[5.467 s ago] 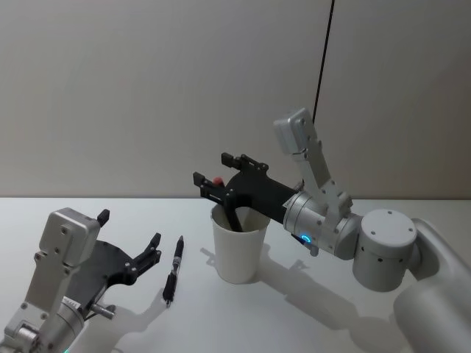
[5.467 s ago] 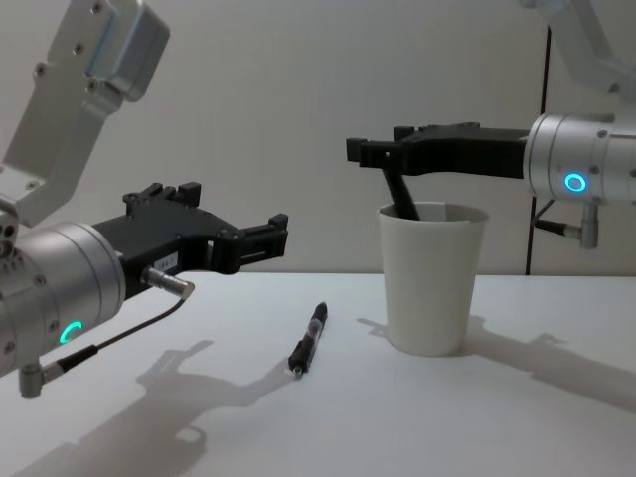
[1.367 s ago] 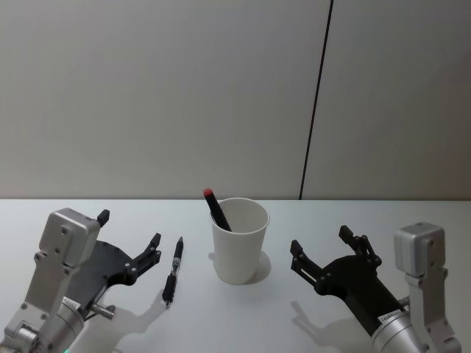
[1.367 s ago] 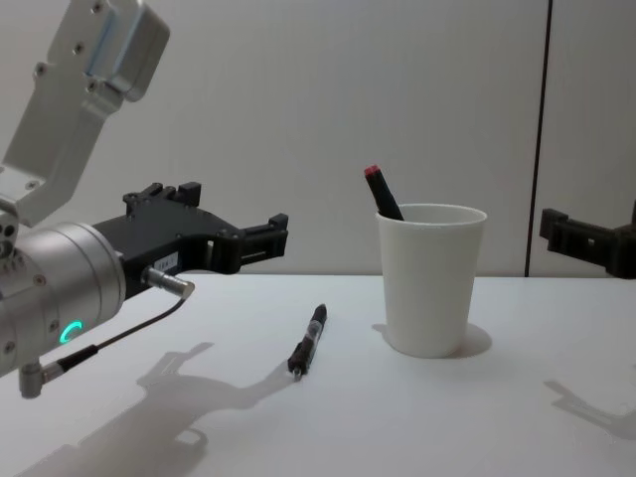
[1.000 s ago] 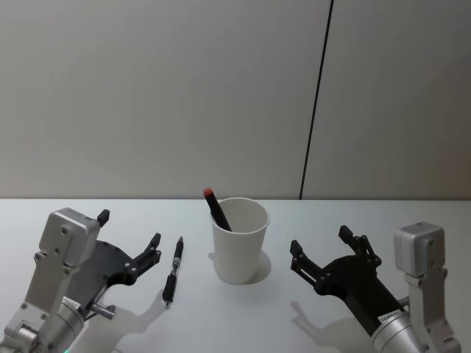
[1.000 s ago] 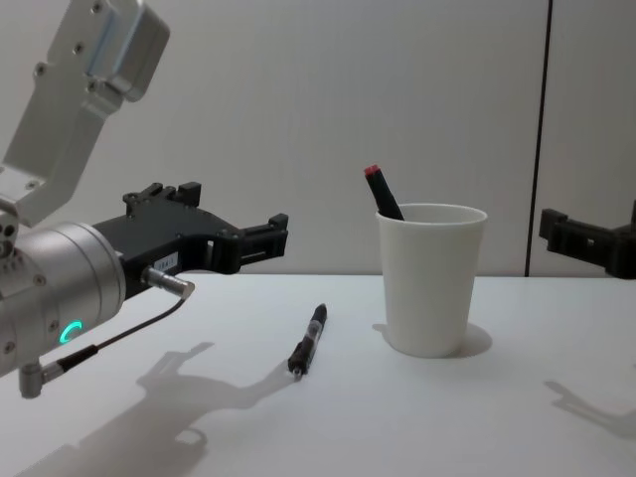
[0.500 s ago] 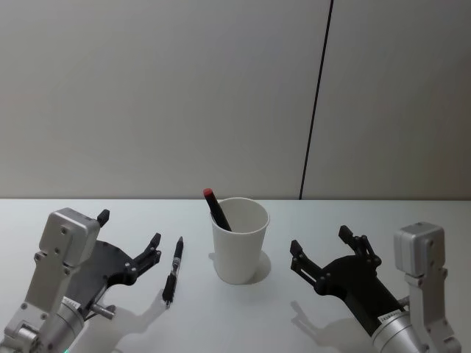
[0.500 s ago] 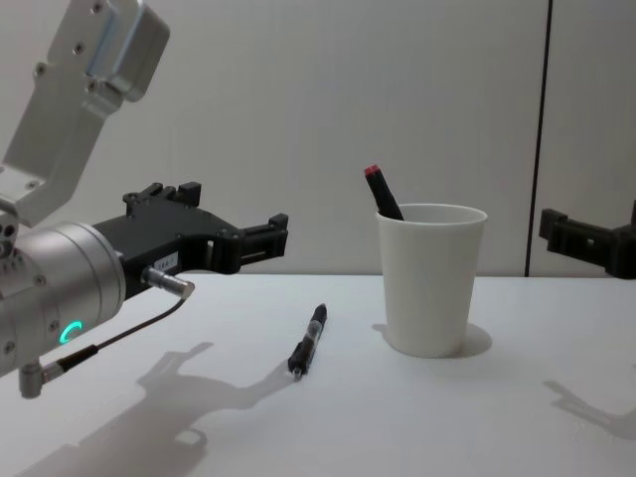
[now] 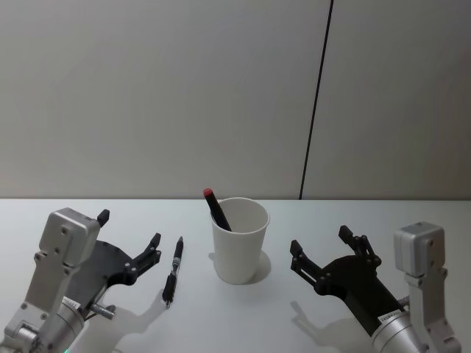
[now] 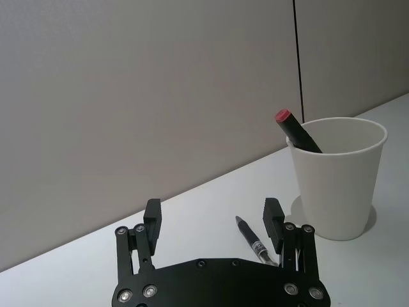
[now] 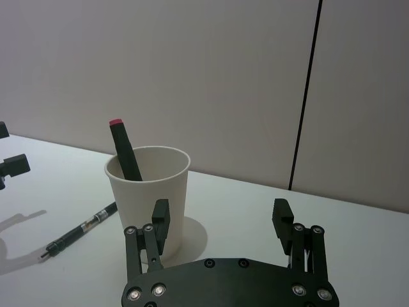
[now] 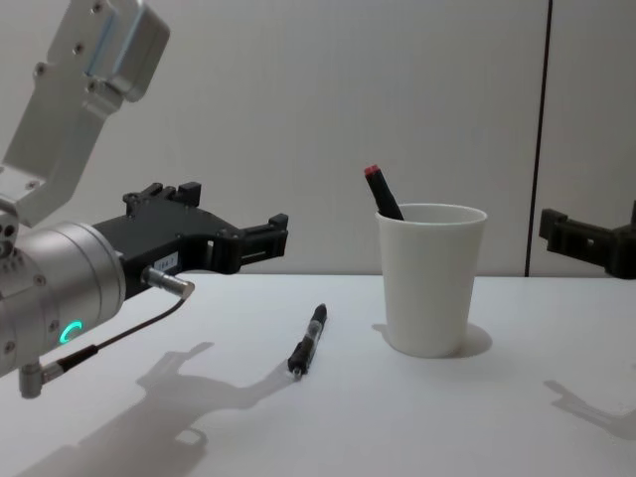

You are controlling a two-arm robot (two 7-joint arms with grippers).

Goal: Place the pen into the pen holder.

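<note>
Pen (image 9: 172, 271) lies flat on the surface (image 9: 243, 323), long axis pointing away from the body, between released left tool (image 9: 129, 229) (nearer) and pen holder (image 9: 239, 254); right tool (image 9: 319, 239), released, idles beyond the holder.

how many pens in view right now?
2. One red-capped pen stands tilted in the white paper cup. One black pen lies on the table, left of the cup and apart from it. The cup's inside is partly hidden, so more could sit below the rim.

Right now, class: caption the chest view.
Red-capped black pen in white paper cup; second black pen on table; left gripper, right gripper open.
</note>
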